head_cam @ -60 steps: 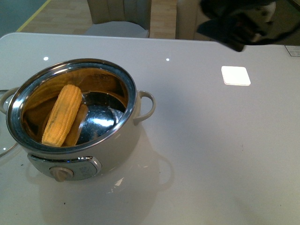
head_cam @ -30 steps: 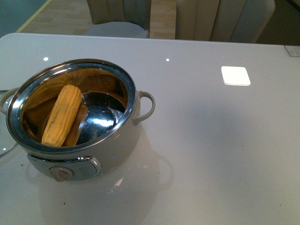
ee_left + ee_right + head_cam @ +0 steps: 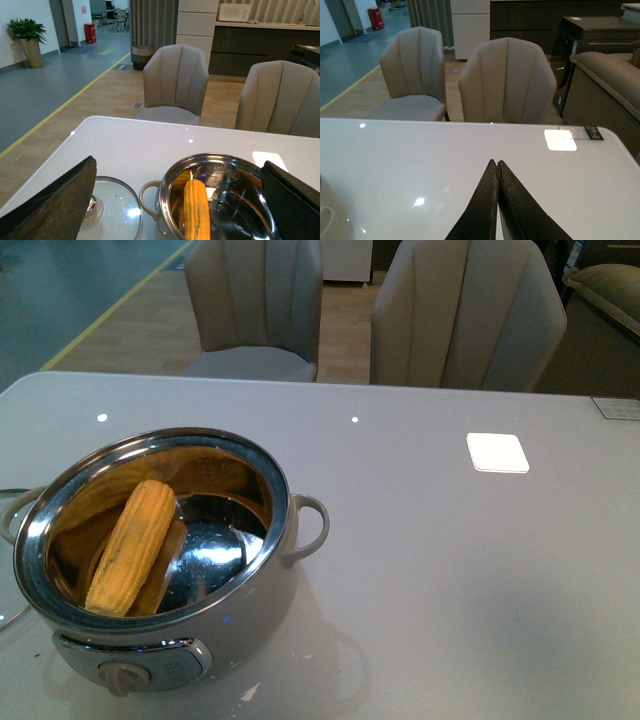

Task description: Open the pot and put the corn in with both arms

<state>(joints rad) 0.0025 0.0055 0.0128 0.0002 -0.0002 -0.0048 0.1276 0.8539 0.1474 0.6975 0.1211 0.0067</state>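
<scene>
The right claw (image 3: 497, 167) has two matte black tapered fingers pressed together at their tips, holding nothing, above bare glossy white tabletop (image 3: 450, 570). The left claw (image 3: 177, 200) is spread wide, its dark, felt-like pads (image 3: 60, 200) framing the pot (image 3: 160, 540) without touching it. The pot is round and cream-white, with a shiny steel bowl and rim, loop side handles and a beige knob (image 3: 125, 677) on its front. It stands lidless near the tabletop's near left edge. Inside, the corn (image 3: 132, 547), a bumpy yellow-orange cob, leans against the bowl's left wall. A round glass lid (image 3: 107, 210) lies flat just beside the pot. To the pot's right the tabletop is open. Two padded beige chairs (image 3: 465, 315) stand beyond the far edge.
</scene>
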